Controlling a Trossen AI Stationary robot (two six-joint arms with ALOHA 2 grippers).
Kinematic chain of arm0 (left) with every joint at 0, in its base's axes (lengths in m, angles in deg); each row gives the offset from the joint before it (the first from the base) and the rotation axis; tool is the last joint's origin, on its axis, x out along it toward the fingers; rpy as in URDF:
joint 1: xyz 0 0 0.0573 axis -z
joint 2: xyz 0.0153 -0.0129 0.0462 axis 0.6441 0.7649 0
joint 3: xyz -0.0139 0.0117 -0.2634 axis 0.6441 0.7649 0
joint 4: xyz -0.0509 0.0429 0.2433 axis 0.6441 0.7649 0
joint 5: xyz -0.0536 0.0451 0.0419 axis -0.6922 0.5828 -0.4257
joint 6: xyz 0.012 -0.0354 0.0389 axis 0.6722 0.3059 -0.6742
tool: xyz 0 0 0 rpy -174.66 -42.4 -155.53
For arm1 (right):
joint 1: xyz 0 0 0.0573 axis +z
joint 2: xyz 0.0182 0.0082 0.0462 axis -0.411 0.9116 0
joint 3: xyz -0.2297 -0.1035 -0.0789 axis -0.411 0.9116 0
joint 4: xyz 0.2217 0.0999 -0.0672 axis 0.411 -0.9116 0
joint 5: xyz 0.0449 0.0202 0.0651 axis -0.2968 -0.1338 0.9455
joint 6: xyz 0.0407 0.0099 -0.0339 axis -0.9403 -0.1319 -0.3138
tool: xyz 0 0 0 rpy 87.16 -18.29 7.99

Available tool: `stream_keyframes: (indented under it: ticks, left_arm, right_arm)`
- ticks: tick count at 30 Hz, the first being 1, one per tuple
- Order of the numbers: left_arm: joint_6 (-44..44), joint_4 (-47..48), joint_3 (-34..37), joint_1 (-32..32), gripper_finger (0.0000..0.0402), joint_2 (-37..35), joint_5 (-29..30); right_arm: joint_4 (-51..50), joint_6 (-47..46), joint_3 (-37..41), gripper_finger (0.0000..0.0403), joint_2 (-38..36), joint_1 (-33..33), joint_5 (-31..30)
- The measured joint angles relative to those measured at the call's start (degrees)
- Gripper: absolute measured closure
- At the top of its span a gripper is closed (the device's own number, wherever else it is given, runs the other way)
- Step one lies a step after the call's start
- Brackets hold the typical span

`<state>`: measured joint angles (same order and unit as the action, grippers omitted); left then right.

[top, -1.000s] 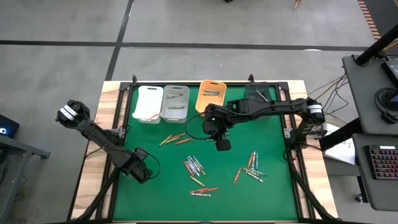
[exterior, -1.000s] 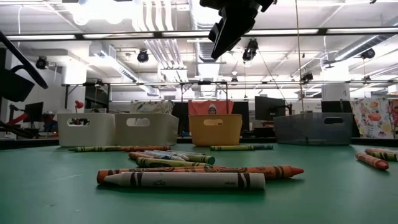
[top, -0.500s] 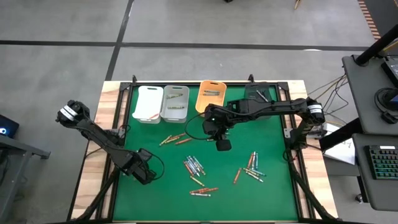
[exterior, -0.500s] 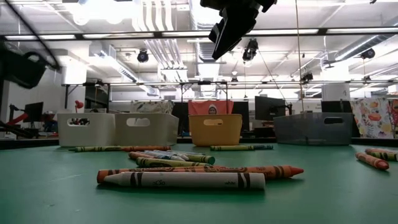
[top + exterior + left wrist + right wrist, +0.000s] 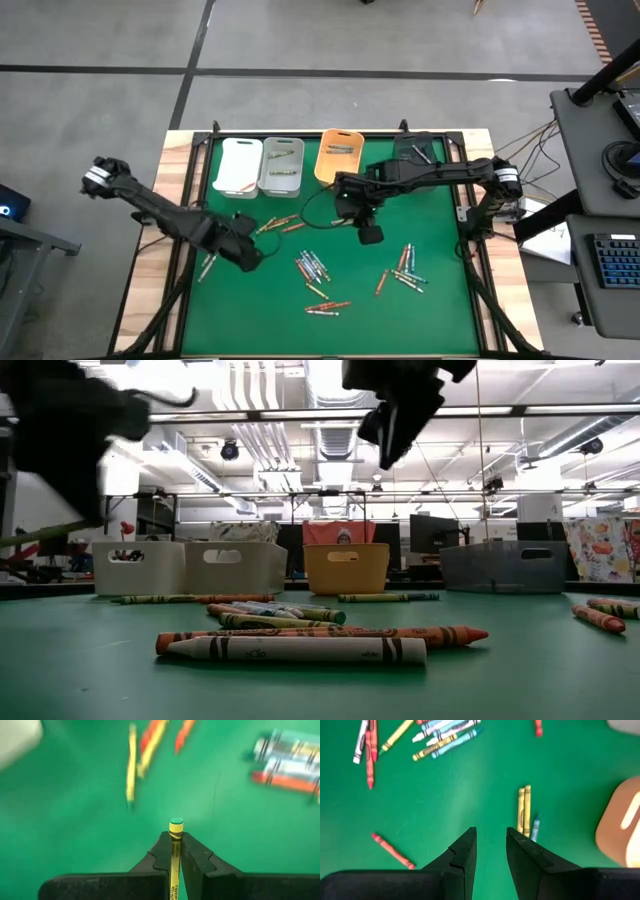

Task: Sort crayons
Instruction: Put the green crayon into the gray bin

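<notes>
Loose crayons (image 5: 315, 268): scattered on the green worktop (image 5: 440, 300), near-centre and right.
Left hand (image 5: 174, 851): closed on a yellow crayon (image 5: 174, 862), left of the loose cluster.
Right hand (image 5: 490, 849): open, empty, above worktop centre, farther back.
Bins (image 5: 282, 165): far edge.

You are looking straight down on the whole green tabletop (image 5: 440, 300) from overhead, sighting level across it from its surface toward the bins (image 5: 345, 567), peering close over each claw, all views sharing the scattered crayons (image 5: 312, 268).
</notes>
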<state>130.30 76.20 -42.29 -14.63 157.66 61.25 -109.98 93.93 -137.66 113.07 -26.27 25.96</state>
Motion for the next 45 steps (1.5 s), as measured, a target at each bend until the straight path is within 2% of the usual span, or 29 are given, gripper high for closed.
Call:
stream_keyframes:
  ticks: [10, 13, 17, 22, 27, 29, 33, 38, 45]
  left_arm:
    - [-22.8, -0.6, -3.1, -11.4, 0.0401, -3.7, 9.6]
    - [-32.6, -3.9, -3.1, -15.2, 0.0401, -4.0, 12.8]
    - [-47.8, -12.0, -3.1, -22.0, 0.0402, -4.0, 12.7]
    - [-66.9, -22.2, -3.1, -32.5, 0.0402, -3.9, 6.0]
    - [-86.2, -31.9, -3.1, -42.4, 0.0402, -2.2, 4.1]
    - [-91.2, -35.6, -3.1, -46.7, 0.0402, -0.9, -0.5]
    - [-94.9, -37.5, -3.1, -55.0, 0.0402, 3.0, -12.2]
    - [-95.6, -40.9, -4.2, -60.7, 0.0401, 9.9, -18.9]
    - [-102.4, -32.1, -12.0, -63.1, 0.0401, 19.0, -18.6]
  right_arm:
    - [6.3, -0.4, 5.6, 0.031, -1.0, 0.0, 0.0]
    - [9.1, -0.2, 7.0, 0.031, -1.1, 0.0, 0.0]
    - [9.4, -3.3, 7.3, 0.031, -1.1, -0.2, 0.0]
    - [9.7, -3.1, 7.5, 0.031, -1.5, -0.1, 0.0]
    - [9.9, -3.1, 7.5, 0.031, -1.8, -0.3, 0.0]
    - [10.1, -3.1, 7.5, 0.031, -1.9, -0.3, 0.0]
    - [10.3, -3.5, 7.5, 0.031, -1.9, -0.3, 0.0]
    - [10.8, -3.5, 7.5, 0.031, -1.9, -0.3, 0.0]
    - [11.8, -4.8, 7.5, 0.031, -1.9, -0.4, 0.0]
